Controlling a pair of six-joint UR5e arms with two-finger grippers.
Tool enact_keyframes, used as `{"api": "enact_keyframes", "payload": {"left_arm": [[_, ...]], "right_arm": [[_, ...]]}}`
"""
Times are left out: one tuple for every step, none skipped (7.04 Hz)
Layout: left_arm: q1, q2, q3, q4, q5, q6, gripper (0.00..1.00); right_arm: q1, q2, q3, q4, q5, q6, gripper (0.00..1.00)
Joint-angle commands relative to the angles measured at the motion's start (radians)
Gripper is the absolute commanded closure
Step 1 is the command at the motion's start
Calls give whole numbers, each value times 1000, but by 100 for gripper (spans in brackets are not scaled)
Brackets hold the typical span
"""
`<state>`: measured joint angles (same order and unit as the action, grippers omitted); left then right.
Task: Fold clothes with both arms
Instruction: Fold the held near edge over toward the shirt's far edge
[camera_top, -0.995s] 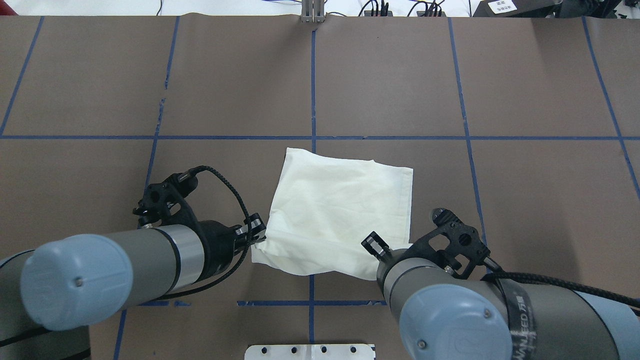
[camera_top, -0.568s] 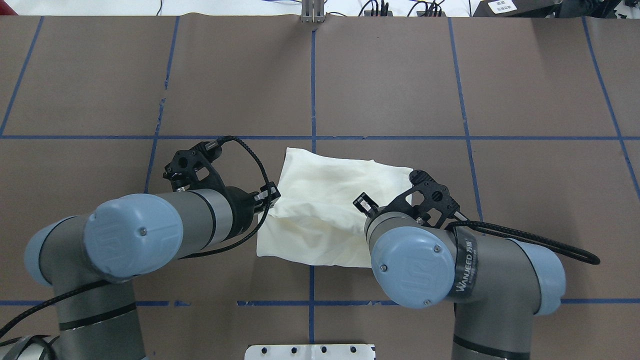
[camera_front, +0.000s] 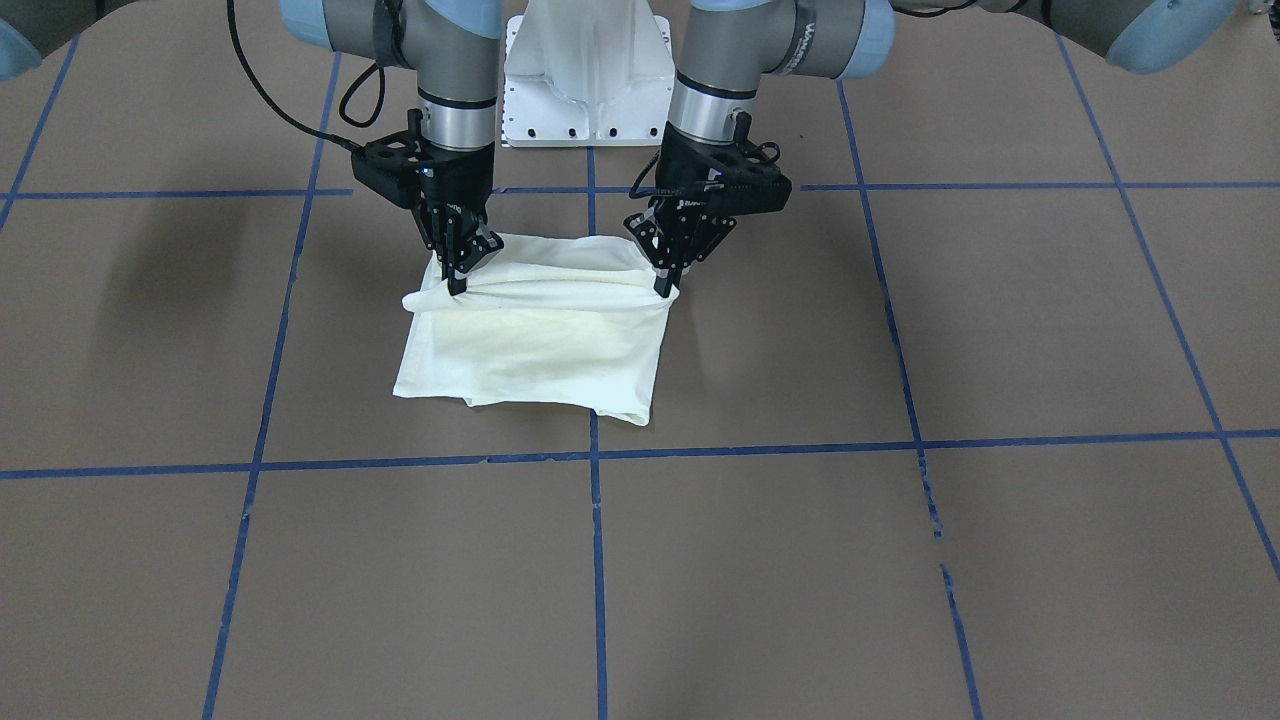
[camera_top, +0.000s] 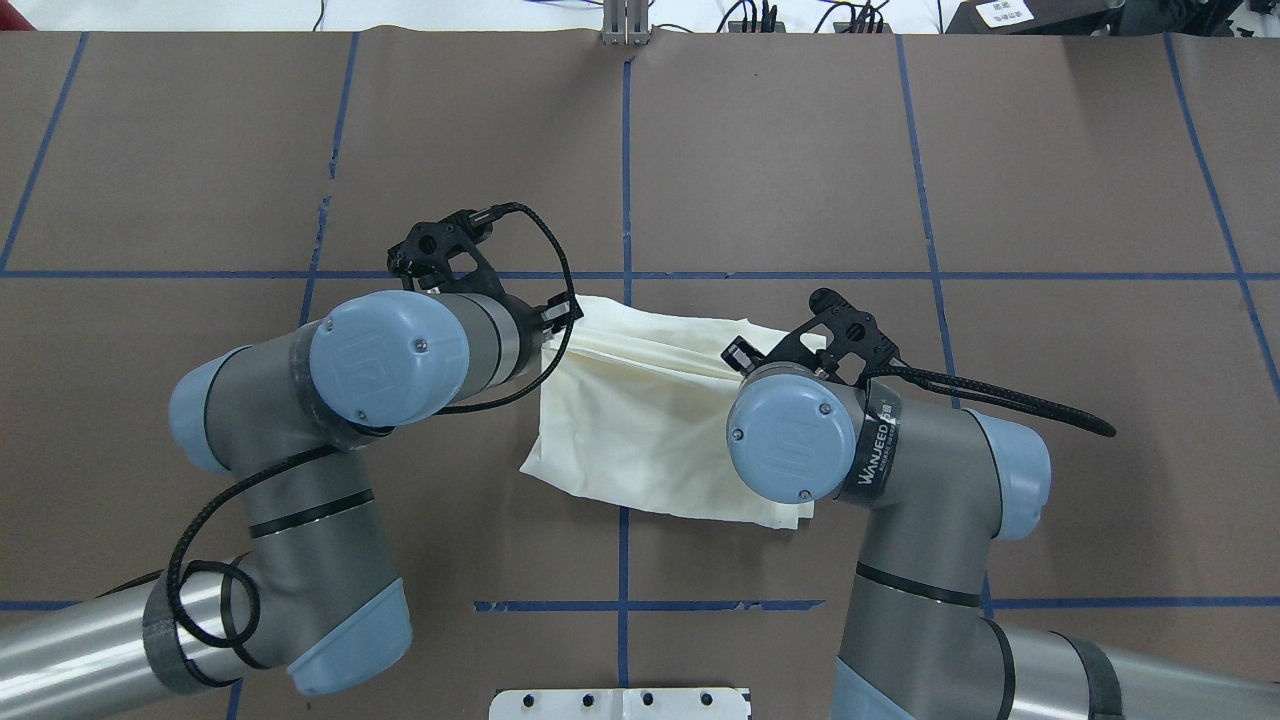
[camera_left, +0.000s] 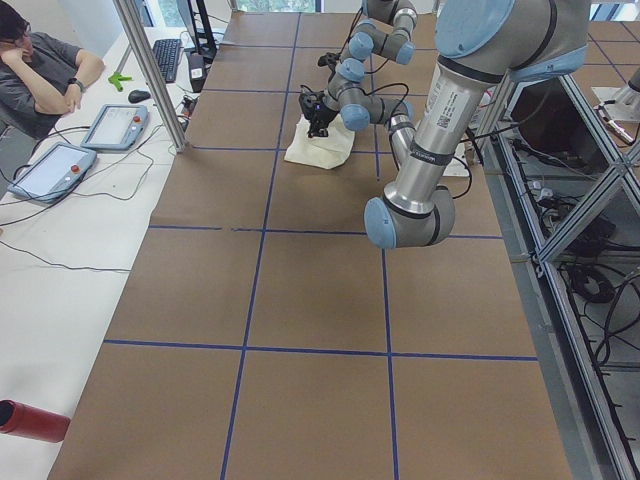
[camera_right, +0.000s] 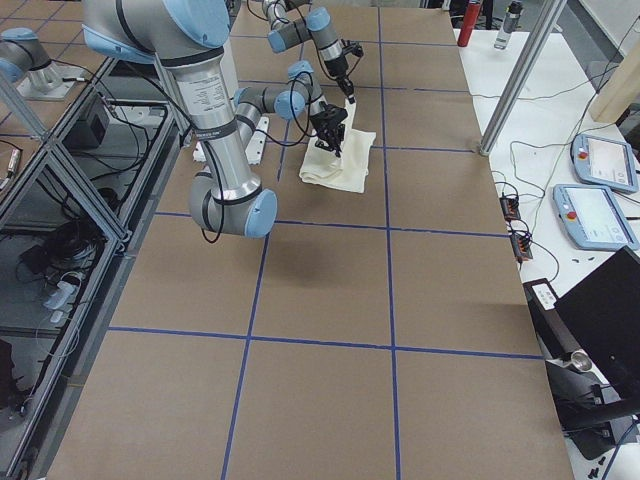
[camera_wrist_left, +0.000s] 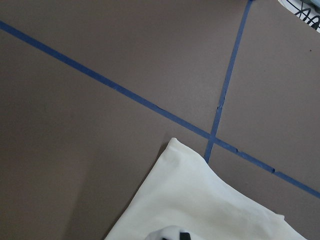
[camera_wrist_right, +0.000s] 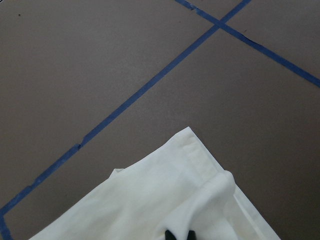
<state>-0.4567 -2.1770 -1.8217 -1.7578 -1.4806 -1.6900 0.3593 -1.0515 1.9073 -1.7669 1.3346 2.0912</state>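
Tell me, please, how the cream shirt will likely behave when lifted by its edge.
Probably floppy: the shirt wrinkles and drapes between the left gripper and right gripper. Likely light, since two pinched corners carry its edge.

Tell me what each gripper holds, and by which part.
The cream T-shirt: left gripper and right gripper each pinch one corner of its lifted edge, raised above the rest.

Between the black left claw (camera_front: 664, 287) and black right claw (camera_front: 458, 282), the T-shirt (camera_front: 540, 345) is plain cream. Beneath the claws the worktop (camera_front: 900, 560) is brown with a blue tape grid (camera_front: 597, 560). Above them the arms (camera_top: 905, 450) are silver-grey, capped light blue.
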Motion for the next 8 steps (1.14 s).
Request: {"api": "enact_keyframes", "payload": {"left_arm": [[-13, -47, 103, -44, 3, 48, 100], [-13, -56, 142, -55, 3, 71, 100], [-13, -61, 147, -57, 3, 94, 100], [-13, -61, 150, -57, 3, 107, 100], [-13, -64, 168, -57, 3, 107, 100], [-13, -70, 179, -58, 3, 108, 100], [-13, -76, 180, -58, 2, 108, 100], [-13, -78, 180, -58, -3, 113, 34]], "right_arm": [[9, 22, -60, 3, 3, -11, 100], [12, 21, -83, 57, 2, -14, 100], [23, 21, -132, 120, 2, -32, 100], [33, 21, -154, 165, 3, -61, 100], [42, 21, -157, 165, 9, -72, 100], [43, 21, -177, 168, 14, -82, 100], [44, 21, -180, 168, 14, -121, 73], [44, 22, -180, 168, 14, -191, 1]]}}
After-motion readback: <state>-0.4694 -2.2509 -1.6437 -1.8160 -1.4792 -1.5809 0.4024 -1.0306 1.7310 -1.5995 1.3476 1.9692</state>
